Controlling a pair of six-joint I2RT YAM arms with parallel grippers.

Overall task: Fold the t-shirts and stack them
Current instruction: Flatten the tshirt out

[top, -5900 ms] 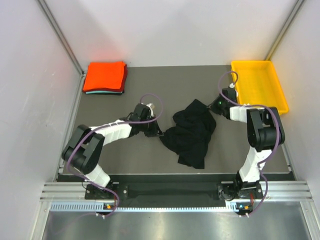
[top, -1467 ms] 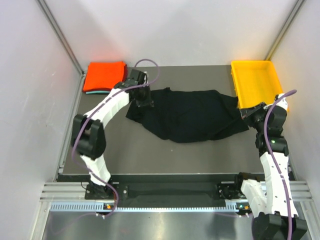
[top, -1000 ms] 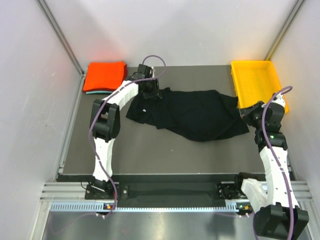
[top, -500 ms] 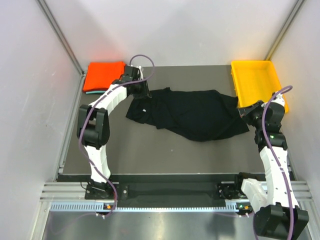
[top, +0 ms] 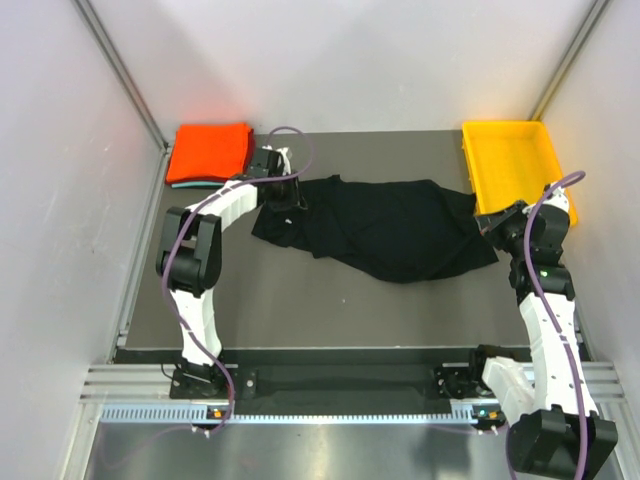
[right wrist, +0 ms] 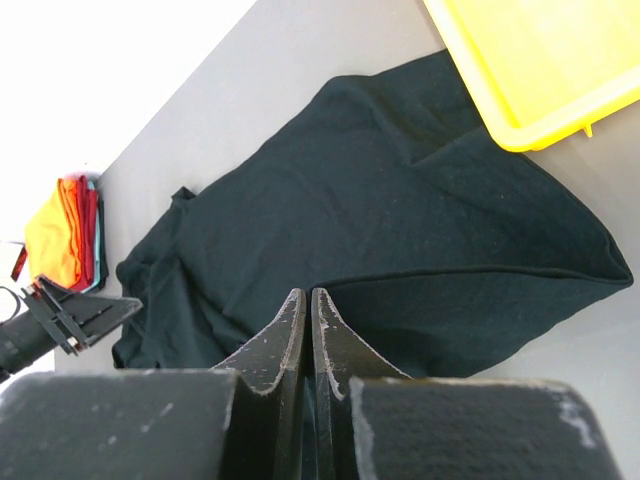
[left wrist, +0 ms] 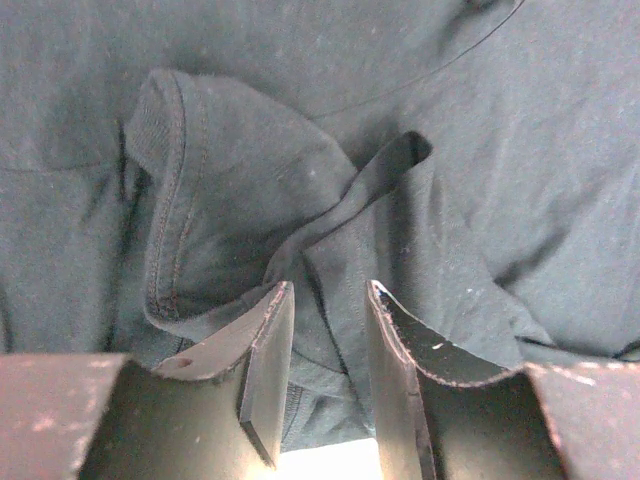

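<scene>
- While the black t-shirt (top: 390, 225) is lying spread on the table (top: 300, 300) between both claws, flattening seems to be going on, with folding not yet begun.
- Left claw (left wrist: 328, 290) is hovering half-parted, gripping nothing, just above the bunched collar.
- Right claw (right wrist: 306, 295) is hovering shut, gripping nothing, well above the shirt.
- Next move is calling for smoothing that collar.
- Counting: one black shirt, then the orange-red t-shirt (top: 210, 152) over the teal t-shirt (top: 200, 184) beyond the left claw, and one yellow tray (top: 515, 165) beside the right.

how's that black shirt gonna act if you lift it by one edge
Probably floppy: the black t-shirt lies rumpled, one hem curled over in the left wrist view. Likely light, being thin cloth spread nearly flat. Pushed, it would probably bunch up like those creases rather than slide whole.
</scene>
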